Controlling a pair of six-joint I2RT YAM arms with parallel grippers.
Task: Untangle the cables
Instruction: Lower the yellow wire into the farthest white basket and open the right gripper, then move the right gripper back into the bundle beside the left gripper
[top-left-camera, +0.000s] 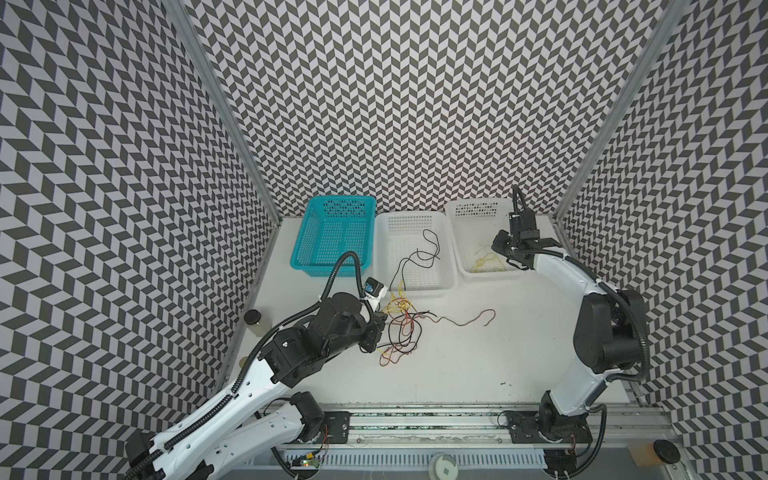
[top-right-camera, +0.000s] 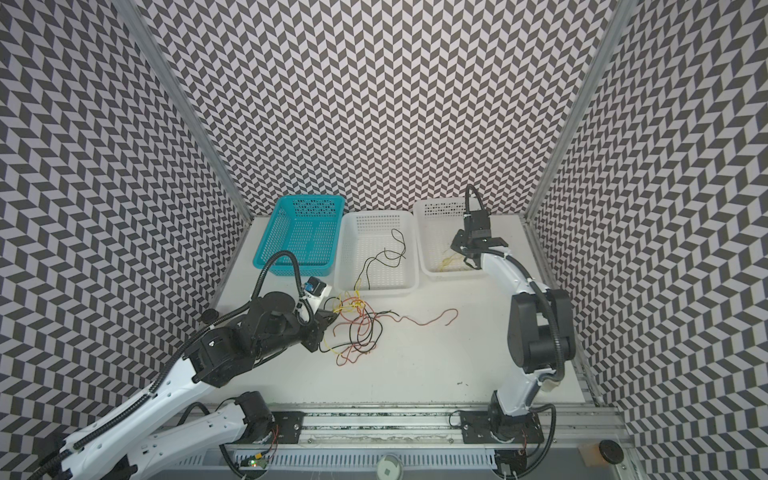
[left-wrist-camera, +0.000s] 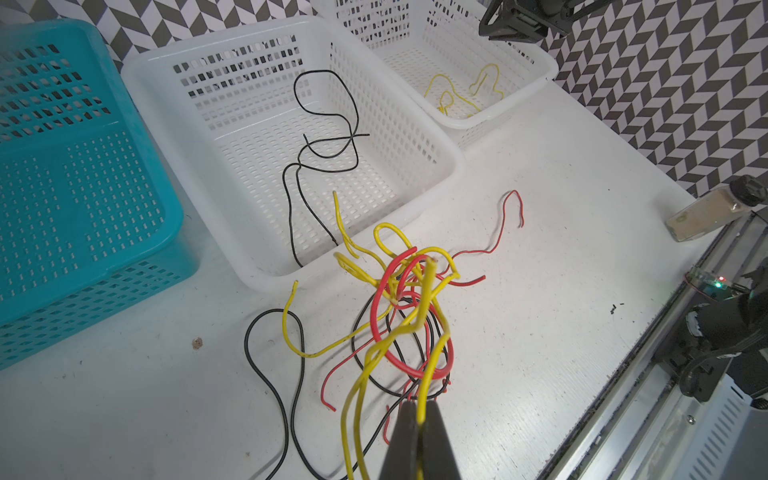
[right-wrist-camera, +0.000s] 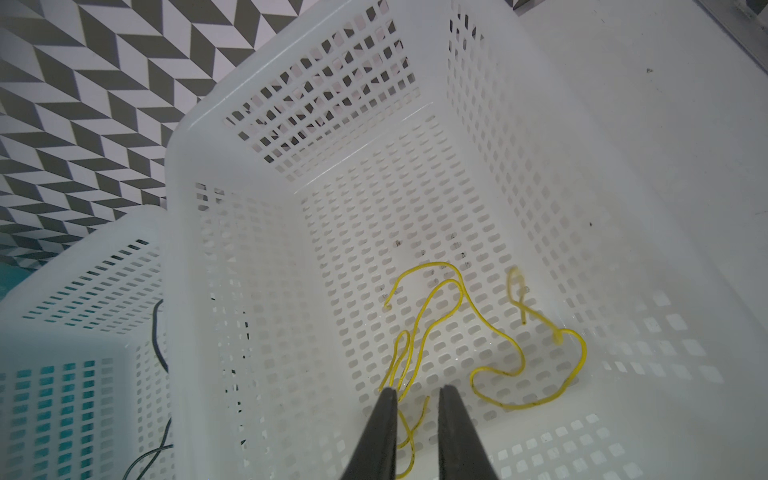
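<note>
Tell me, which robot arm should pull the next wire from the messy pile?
Probably left: the left gripper is shut on a yellow cable in the tangle, while the right gripper hangs open over the rightmost white basket.

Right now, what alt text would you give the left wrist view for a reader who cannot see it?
The left gripper is shut on a yellow cable leading into a red, yellow and black tangle on the white table. Beyond stand an empty teal basket, a white basket holding black cables, and a farther white basket holding yellow cables.
</note>
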